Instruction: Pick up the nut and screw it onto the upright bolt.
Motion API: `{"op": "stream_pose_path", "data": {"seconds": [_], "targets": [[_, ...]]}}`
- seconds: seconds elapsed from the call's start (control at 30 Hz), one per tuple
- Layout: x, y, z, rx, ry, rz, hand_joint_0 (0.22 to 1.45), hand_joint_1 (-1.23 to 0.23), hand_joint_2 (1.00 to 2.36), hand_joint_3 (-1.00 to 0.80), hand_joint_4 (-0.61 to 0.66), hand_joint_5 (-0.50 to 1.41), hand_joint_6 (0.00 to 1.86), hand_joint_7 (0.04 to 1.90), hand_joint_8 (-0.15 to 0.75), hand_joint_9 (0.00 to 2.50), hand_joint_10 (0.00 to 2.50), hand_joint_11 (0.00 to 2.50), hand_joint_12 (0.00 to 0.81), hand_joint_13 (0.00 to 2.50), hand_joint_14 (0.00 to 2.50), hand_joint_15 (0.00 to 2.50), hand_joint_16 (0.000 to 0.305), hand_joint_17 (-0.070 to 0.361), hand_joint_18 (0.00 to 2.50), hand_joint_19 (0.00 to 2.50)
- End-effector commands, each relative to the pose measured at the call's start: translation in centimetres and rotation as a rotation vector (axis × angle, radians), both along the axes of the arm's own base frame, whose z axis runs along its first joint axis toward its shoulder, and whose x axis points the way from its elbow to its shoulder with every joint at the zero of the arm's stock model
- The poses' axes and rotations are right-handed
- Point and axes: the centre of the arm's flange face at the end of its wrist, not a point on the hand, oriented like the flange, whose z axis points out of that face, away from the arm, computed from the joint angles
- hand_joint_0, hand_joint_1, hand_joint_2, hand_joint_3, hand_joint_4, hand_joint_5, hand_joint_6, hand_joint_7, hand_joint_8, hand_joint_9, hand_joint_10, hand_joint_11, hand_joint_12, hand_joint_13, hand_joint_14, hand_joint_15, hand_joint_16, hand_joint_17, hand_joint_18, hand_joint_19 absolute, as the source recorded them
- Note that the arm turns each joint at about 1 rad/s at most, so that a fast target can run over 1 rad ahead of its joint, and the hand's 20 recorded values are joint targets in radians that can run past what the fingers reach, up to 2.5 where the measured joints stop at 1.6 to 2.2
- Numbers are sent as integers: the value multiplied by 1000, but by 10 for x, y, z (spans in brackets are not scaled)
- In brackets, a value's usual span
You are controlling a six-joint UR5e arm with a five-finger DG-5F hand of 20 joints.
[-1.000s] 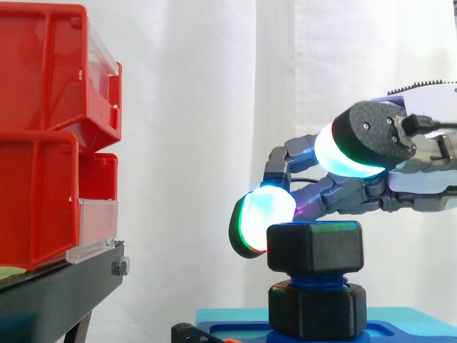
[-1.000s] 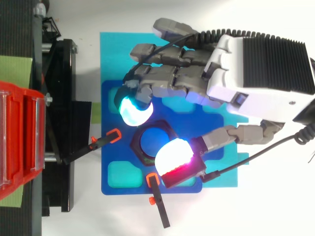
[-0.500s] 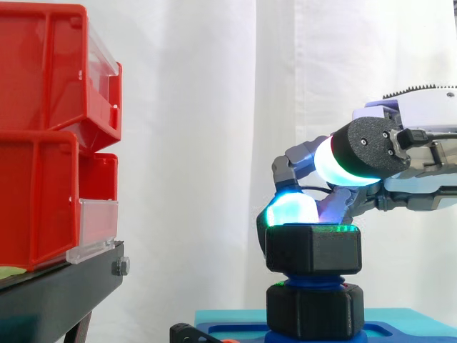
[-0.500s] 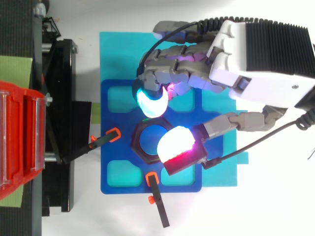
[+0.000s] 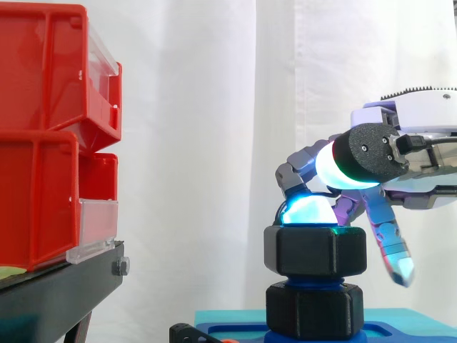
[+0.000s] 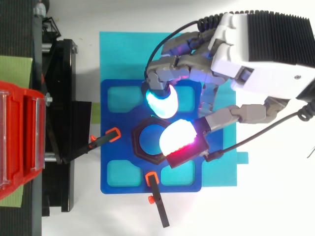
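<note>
The black hex nut (image 5: 314,250) sits on the upright blue bolt (image 5: 314,280), a little above the black base hex (image 5: 314,311); from above the nut (image 6: 140,147) rings the bolt's blue top (image 6: 150,142). My hand (image 6: 266,49) reaches in from the right over it. One curled finger's cyan fingertip (image 6: 162,101) lies against the nut's far upper rim, low behind its top (image 5: 307,211). The thumb's magenta-white pad (image 6: 178,142) covers the nut's near right side and stands somewhat above it (image 5: 335,164). Another finger points down to the right of the nut (image 5: 393,250).
The bolt stands in a dark blue fixture plate (image 6: 118,172) on a cyan mat (image 6: 123,54). Two black clamps with orange tips (image 6: 114,133) (image 6: 152,179) point at the nut. Red bins (image 5: 43,136) on a black stand (image 5: 57,293) rise at the left.
The cyan fingertip has swept from the nut's left side round to its far side. The nut has turned a little on the bolt. The wrist has shifted slightly right.
</note>
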Motion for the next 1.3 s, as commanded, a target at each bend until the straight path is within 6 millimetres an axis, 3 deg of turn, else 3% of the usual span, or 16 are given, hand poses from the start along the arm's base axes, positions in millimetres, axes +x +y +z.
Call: {"op": "stream_pose_path", "data": {"seconds": [0.0,0.1,0.3,0.5,0.57,0.73,1.27], "targets": [[0,-2,0,0,-2,-2,526,-457,1000,-500,26,102,545,1375,202,1869,5,125,85,1078,0,0,4,9,773,99],[0,-6,1,1,-7,-7,519,-442,1000,-500,2,98,534,1395,218,1867,6,169,92,1083,0,0,5,11,779,87],[1,-11,2,1,-19,-2,511,-399,1000,-500,70,20,503,1381,234,1519,6,205,166,913,0,0,12,26,591,30],[3,-16,6,3,-48,-5,486,-381,1000,-500,137,-125,503,869,231,1073,0,52,232,634,0,0,24,54,371,29],[3,-18,6,3,-51,-4,477,-370,1000,-500,95,-173,502,697,207,762,0,0,244,394,0,0,27,62,66,0],[4,-19,7,3,-64,1,464,-326,1000,-500,52,-215,500,557,180,421,0,0,278,99,0,0,34,76,0,0],[6,28,4,10,-46,-5,454,-225,1000,-500,21,-239,500,532,162,185,0,0,304,0,0,0,40,91,0,0]]}}
